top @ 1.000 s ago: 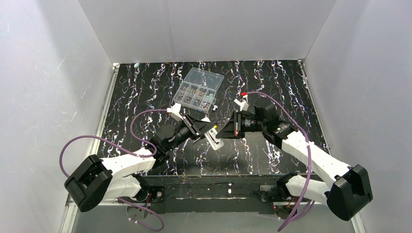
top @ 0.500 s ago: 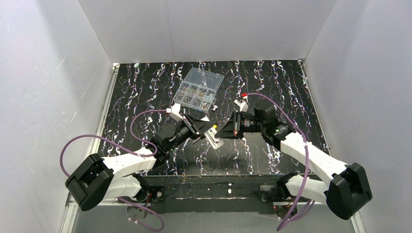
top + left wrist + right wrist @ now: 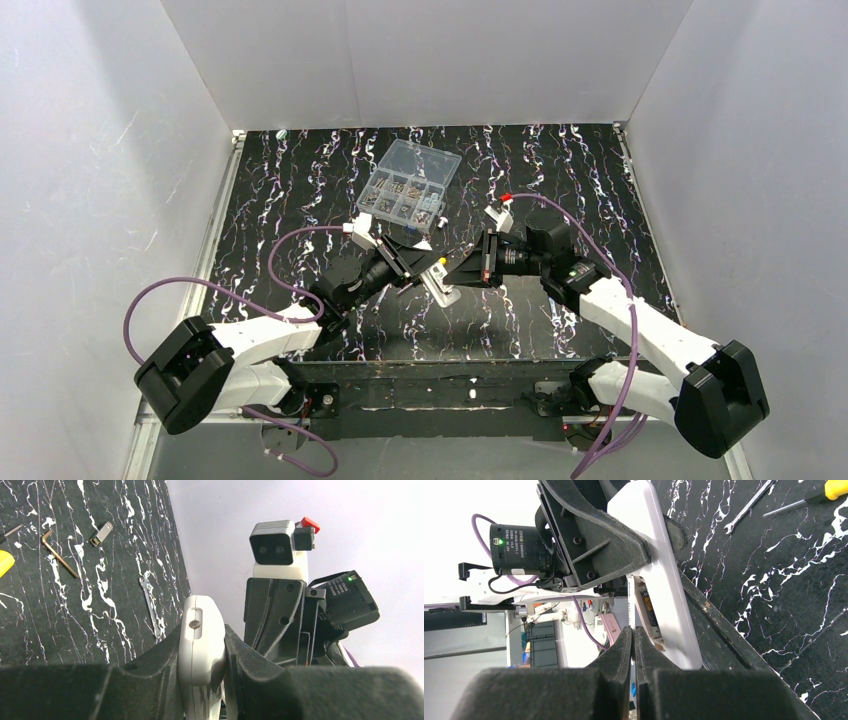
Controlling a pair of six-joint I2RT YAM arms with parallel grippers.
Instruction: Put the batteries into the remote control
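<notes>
Left gripper (image 3: 202,656) is clamped on the remote (image 3: 199,630), one black finger on each side of the white body. The end with a small screw points up and away from the wrist. From above, the remote (image 3: 441,288) is held up off the table (image 3: 300,180), near its middle and between the two arms.

Right gripper (image 3: 633,634) comes in from the other side, jaws pressed together into a single point. That point sits just beside the remote's open compartment (image 3: 647,608), where there's a bit of metal and yellow inside. Touching it or just short of it? Can't tell from here. The right wrist view shows the left gripper's fingers (image 3: 596,547) wrapped around the upper part of the remote (image 3: 663,575).

Out on the marbled table, a thin wrench (image 3: 748,506) lies flat, and beside it is the screwdriver (image 3: 819,492), yellow handle at the edge of view. The left wrist camera picks up a hex key (image 3: 58,555) and a small metal piece (image 3: 101,533), well apart from the grippers. Farther back sits the clear box (image 3: 410,188), its compartments full of small parts.
</notes>
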